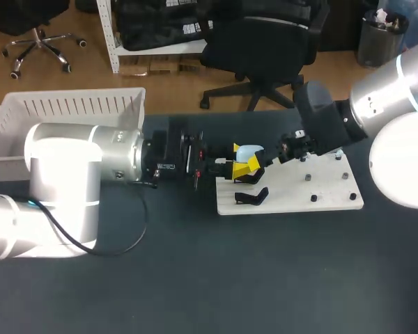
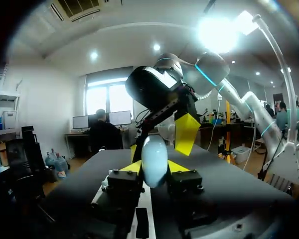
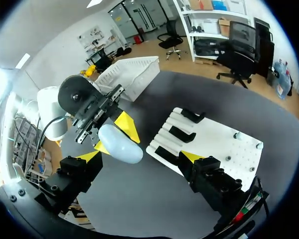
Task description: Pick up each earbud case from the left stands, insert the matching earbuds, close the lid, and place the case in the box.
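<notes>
Earbud case (image 1: pixel 249 152), a pale blue rounded shell, is up off the table over the left end of the white stand board (image 1: pixel 327 196), pinched in the left gripper (image 1: pixel 242 161). From above it is mostly in view. The yellow tips bunch around it, and I cannot sort out there which belong to which arm. I cannot make out a lid seam on it in any view.

The left wrist view settles the grip. The case (image 2: pixel 154 160) stands on end between the left gripper's (image 2: pixel 154 169) two tips, both pressed to its sides. Just past it hangs one yellow fingertip (image 2: pixel 187 133) of the right arm, close to the case's upper part; whether it touches I cannot tell.

The right wrist view gives the other side. The right gripper (image 3: pixel 139 157) has its fingers spread wide, with the case (image 3: pixel 120 144) ahead of them and nearer one finger; neither seems to touch it. The left gripper (image 3: pixel 114 138) shows there clamped on the case. That view also takes in the black stands (image 3: pixel 182 133) in a row on the board (image 3: pixel 224 144), and the white box (image 3: pixel 134 74) beyond.

The left arm lies level, coming in from the left in front of the box (image 1: pixel 70 104). The right arm comes in from the right rear, its gripper (image 1: pixel 289 149) facing the left one over the board.
</notes>
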Action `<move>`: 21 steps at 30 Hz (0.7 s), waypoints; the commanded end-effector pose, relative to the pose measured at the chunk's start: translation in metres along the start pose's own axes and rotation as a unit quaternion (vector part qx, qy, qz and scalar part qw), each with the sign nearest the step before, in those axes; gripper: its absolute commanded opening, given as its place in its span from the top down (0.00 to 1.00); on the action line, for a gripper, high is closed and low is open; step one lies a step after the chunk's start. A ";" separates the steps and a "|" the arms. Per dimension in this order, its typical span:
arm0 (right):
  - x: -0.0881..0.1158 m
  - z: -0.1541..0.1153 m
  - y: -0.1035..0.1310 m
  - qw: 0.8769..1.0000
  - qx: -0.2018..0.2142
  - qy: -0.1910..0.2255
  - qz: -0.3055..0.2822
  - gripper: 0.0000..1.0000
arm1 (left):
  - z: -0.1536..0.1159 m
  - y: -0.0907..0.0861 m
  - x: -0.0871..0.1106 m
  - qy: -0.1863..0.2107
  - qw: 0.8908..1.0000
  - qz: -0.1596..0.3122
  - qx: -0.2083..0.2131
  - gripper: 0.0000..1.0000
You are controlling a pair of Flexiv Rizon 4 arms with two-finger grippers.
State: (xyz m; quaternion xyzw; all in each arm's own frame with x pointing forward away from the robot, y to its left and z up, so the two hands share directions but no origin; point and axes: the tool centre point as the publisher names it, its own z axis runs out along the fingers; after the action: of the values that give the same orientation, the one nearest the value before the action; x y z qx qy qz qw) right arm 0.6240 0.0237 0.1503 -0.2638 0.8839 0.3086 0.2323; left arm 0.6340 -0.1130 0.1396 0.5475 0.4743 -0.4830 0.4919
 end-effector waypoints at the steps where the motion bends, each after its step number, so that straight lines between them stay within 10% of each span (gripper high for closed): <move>1: -0.001 0.001 -0.001 1.000 0.003 0.000 0.003 0.00 | 0.000 0.000 0.001 -0.002 1.000 0.001 -0.001 1.00; 21: -0.009 -0.003 -0.008 1.000 0.023 -0.016 0.011 0.00 | 0.000 0.000 0.001 -0.002 1.000 0.001 -0.001 1.00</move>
State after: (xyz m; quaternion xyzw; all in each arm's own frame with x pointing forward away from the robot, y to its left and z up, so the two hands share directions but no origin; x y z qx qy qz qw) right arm 0.6355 0.0178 0.1530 -0.2465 0.8870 0.3020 0.2476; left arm 0.6349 -0.1127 0.1397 0.5472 0.4743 -0.4830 0.4922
